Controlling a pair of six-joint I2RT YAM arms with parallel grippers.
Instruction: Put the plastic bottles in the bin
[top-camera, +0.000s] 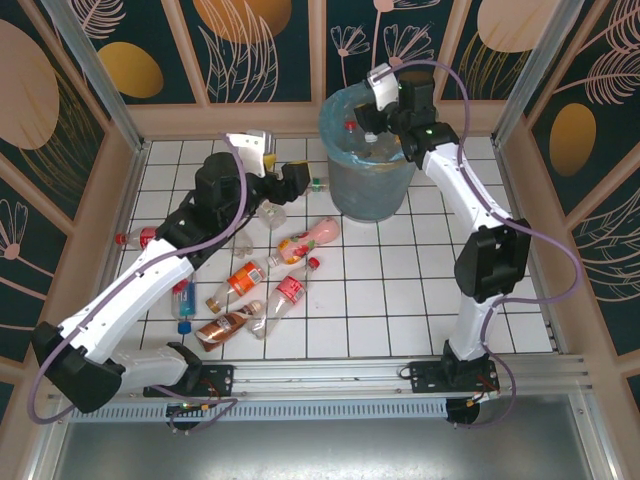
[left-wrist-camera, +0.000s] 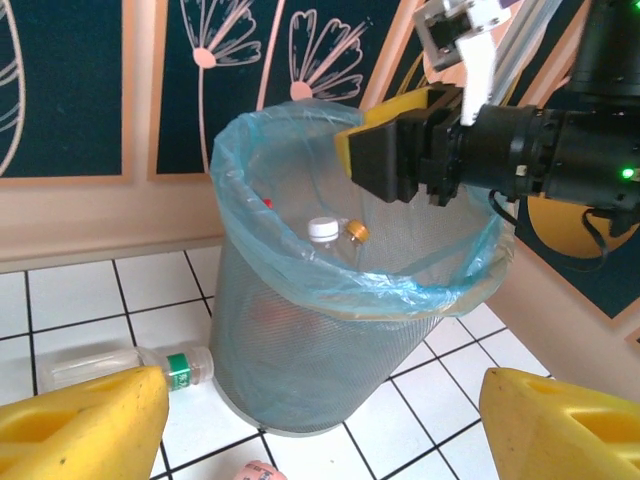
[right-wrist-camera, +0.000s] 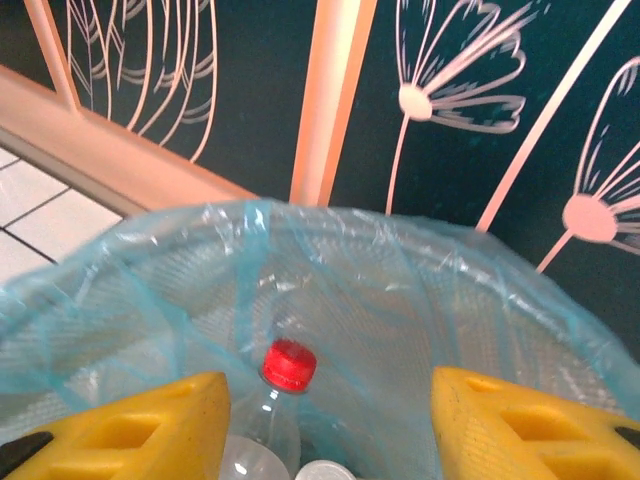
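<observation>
The bin (top-camera: 365, 185) stands at the back of the tiled floor, grey-blue mesh with a light-blue bag (left-wrist-camera: 300, 265). My right gripper (top-camera: 378, 130) hangs open over its mouth, nothing between its yellow fingers (right-wrist-camera: 120, 430). Below the right gripper (right-wrist-camera: 325, 425), a clear red-capped bottle (right-wrist-camera: 285, 385) stands inside the bin (right-wrist-camera: 420, 300), next to a white cap (left-wrist-camera: 323, 229) and a gold cap (left-wrist-camera: 356, 231). My left gripper (top-camera: 285, 188) is open and empty, left of the bin, facing it. Several plastic bottles (top-camera: 290, 288) lie on the floor in front of it.
A clear green-labelled bottle (left-wrist-camera: 130, 365) lies against the bin's left foot, and a pink bottle (top-camera: 318, 232) lies in front of the bin. Other bottles (top-camera: 183, 303) lie along my left arm. Patterned walls close in the back and sides; open tiles lie right of the bin.
</observation>
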